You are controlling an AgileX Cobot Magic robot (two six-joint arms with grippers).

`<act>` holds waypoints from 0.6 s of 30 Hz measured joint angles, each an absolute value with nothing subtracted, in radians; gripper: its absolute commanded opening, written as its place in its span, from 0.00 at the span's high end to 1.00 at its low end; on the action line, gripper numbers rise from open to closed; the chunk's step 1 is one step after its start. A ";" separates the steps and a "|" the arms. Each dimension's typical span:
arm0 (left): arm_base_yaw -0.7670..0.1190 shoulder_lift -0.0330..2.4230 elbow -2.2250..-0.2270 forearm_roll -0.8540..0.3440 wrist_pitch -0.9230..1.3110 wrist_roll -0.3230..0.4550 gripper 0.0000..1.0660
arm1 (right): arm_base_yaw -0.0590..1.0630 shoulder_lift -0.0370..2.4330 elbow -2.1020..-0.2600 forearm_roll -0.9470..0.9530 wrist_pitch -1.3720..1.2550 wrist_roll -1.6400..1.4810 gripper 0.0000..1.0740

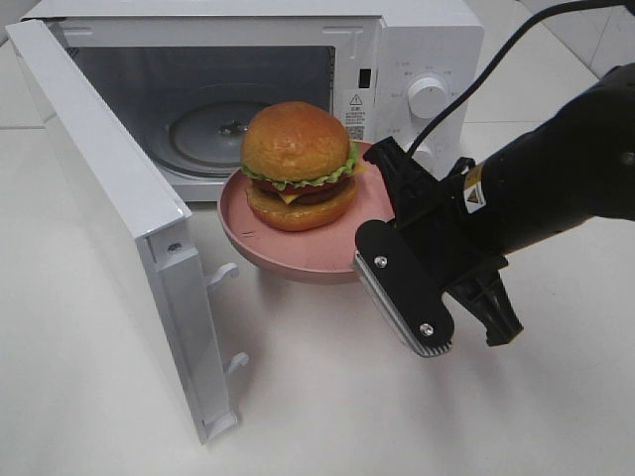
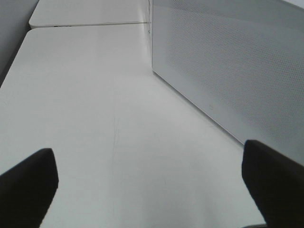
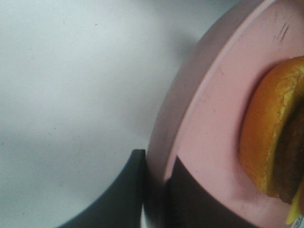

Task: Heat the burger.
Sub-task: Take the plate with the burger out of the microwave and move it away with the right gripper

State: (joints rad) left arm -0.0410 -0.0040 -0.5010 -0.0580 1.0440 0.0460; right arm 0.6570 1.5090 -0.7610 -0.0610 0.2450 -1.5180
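The burger (image 1: pixel 298 164), with glossy brown buns, lettuce and a dark patty, sits on a round pink plate (image 1: pixel 308 248). The plate is held above the table just in front of the open microwave (image 1: pixel 417 59). My right gripper (image 1: pixel 377 226) is shut on the plate's right rim. The right wrist view shows its fingers (image 3: pixel 123 190) pinching the pink rim (image 3: pixel 209 118), with the burger (image 3: pixel 266 137) beside them. My left gripper (image 2: pixel 152 185) is open and empty over bare table; it is out of the exterior high view.
The microwave door (image 1: pixel 109 198) swings out to the left, and its perforated panel shows in the left wrist view (image 2: pixel 228 61). A glass turntable (image 1: pixel 208 129) lies inside the cavity. The control knobs (image 1: pixel 429 94) are on the right. The white table (image 1: pixel 327 397) lies below.
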 measured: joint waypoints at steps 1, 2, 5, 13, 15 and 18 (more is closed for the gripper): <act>-0.041 -0.004 -0.501 -0.058 1.044 0.046 0.03 | 0.657 1.509 -0.761 -0.061 0.245 -1.518 0.99; -0.041 -0.004 -0.501 -0.058 1.044 0.046 0.03 | 0.657 1.496 -0.749 -0.061 0.245 -1.515 0.99; -0.041 -0.004 -0.501 -0.058 1.044 0.046 0.03 | 0.657 1.435 -0.703 -0.061 0.246 -1.493 0.99; -0.041 -0.004 -0.501 -0.058 1.044 0.046 0.03 | 0.657 1.328 -0.635 -0.081 0.280 -1.454 0.99; -0.041 -0.004 -0.501 -0.058 1.044 0.046 0.03 | 0.657 1.315 -0.628 -0.084 0.289 -1.443 0.99; -0.041 -0.004 -0.501 -0.058 1.044 0.046 0.03 | 0.656 1.259 -0.597 -0.092 0.302 -1.419 0.99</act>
